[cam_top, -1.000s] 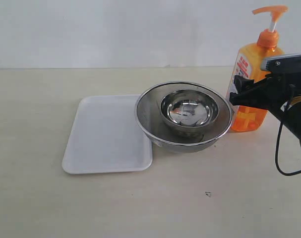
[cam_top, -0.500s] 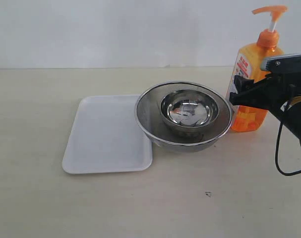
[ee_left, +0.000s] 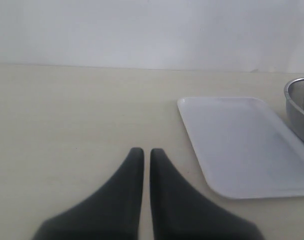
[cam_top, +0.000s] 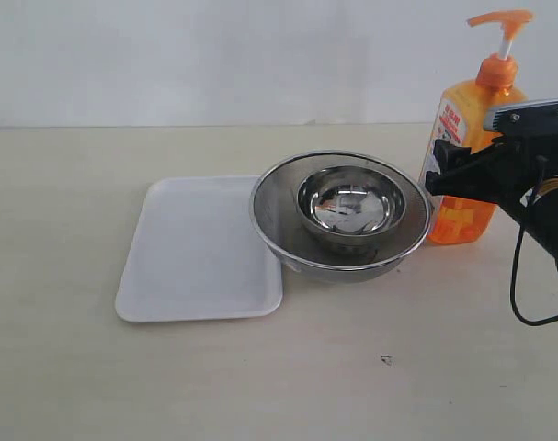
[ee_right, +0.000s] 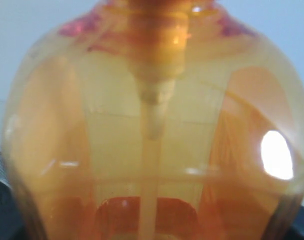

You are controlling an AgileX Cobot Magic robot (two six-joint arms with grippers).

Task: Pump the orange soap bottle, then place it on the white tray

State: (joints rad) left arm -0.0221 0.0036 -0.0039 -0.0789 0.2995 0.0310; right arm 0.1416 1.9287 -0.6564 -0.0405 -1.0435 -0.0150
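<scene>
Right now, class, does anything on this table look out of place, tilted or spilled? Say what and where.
Only one thing: the big steel bowl, with a smaller bowl inside, crowds the white tray, its rim overlapping the tray's right edge. Nothing is spilled, and the soap bottle stands upright.

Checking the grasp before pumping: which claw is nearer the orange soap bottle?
Right. The right claw is closed around the orange soap bottle; the left claw sits beyond the white tray, well away.
</scene>
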